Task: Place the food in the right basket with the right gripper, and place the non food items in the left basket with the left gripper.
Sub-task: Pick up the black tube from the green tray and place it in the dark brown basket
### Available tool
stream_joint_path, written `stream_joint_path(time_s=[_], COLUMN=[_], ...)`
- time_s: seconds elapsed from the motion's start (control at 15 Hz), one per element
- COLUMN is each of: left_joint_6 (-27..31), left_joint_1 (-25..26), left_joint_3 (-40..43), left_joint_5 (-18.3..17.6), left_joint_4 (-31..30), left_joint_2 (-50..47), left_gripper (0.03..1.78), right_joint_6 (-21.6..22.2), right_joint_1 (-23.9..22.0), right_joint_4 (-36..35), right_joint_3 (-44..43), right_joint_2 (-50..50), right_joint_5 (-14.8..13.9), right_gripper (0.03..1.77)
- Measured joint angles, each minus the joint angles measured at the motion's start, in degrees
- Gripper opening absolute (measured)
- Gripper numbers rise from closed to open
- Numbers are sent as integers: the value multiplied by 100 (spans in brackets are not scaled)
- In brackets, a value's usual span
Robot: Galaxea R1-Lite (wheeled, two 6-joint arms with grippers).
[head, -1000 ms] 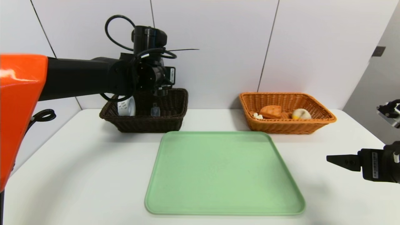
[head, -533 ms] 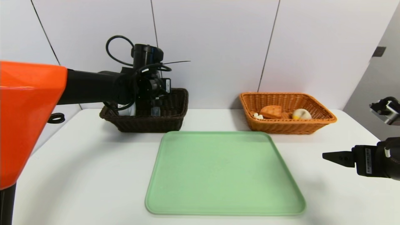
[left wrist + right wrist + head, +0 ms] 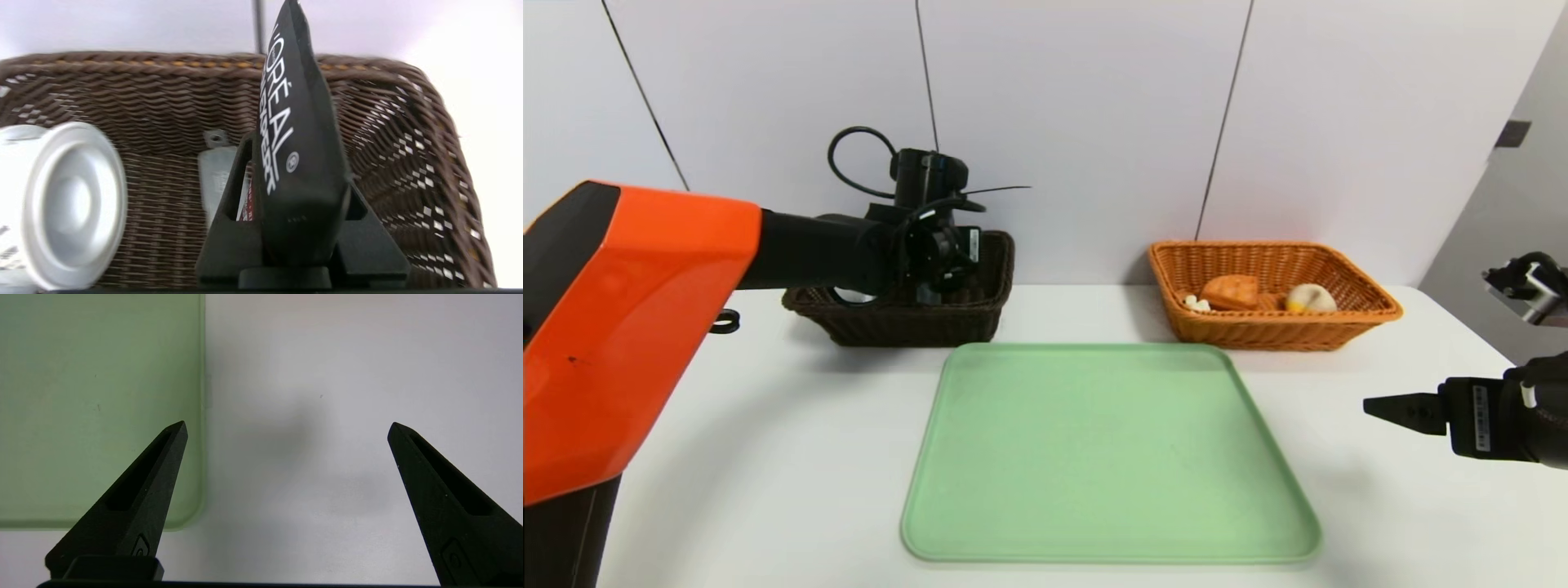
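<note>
At upper left of the head view, the left gripper [image 3: 300, 196] has its jaws clamped on the tube [image 3: 300, 163], over the dark basket [image 3: 915, 325]. Tape [image 3: 73, 204] and case [image 3: 216, 175] lie inside. Right of centre, the orange basket [image 3: 1282, 333] holds waffle [image 3: 1232, 292] and bun [image 3: 1310, 299]. Right gripper [image 3: 288, 430], jaws apart, idles at right. Only the tube's release appears outstanding.

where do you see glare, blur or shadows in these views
head view: glossy shine on the orange arm cover, soft shadow on the table left of the tray; left wrist view: the basket rim is blurred, and the white at its right is blown out; right wrist view: a faint dark shadow between the open jaws, fingers crisp
</note>
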Motion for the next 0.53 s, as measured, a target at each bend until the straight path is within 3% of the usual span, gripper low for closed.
stream_joint_path(time_s=[0.53], left_joint_6=[-50], left_joint_1=[20], left_joint_3=[-61], left_joint_5=[22], left_joint_4=[-278], left_joint_2=[356], left_gripper=[38], right_joint_6=[-22], right_joint_1=[5], right_joint_4=[28], right_joint_3=[-6], right_joint_2=[0], right_joint_5=[-15], right_gripper=[170])
